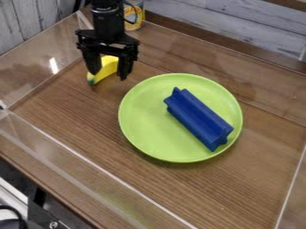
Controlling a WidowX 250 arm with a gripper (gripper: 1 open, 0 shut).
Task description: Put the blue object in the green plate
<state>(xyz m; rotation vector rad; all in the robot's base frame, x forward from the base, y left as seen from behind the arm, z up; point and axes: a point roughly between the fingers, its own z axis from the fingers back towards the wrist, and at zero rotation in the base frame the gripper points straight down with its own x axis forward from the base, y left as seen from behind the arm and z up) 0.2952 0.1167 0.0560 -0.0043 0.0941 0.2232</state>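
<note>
The claw [107, 67] hangs in the upper left of the frame, over the banana [104, 68], reaching down from the arm [107, 16] at the top edge. Its two dark fingers look spread to either side, with yellow showing between and below them; whether they touch the banana I cannot tell, but nothing looks pinched. The arm drops nearly straight down, well apart from the block [199, 119]. That blue block lies right of centre in the frame, inside the green plate [146, 136], running aslant from the plate's upper middle toward its lower right, with its raised ridge along one side. So the task looks done as things lie. Should it need shifting, I judge it stiff and fairly light, likely plastic or foam, not fragile, perhaps a little slippery on smooth faces. The best hold would be across its narrow width near the middle, fingers square to its long sides; taken by one end, it could swing or tip against the rim. The plate rests on the wooden desk [89, 165].
</note>
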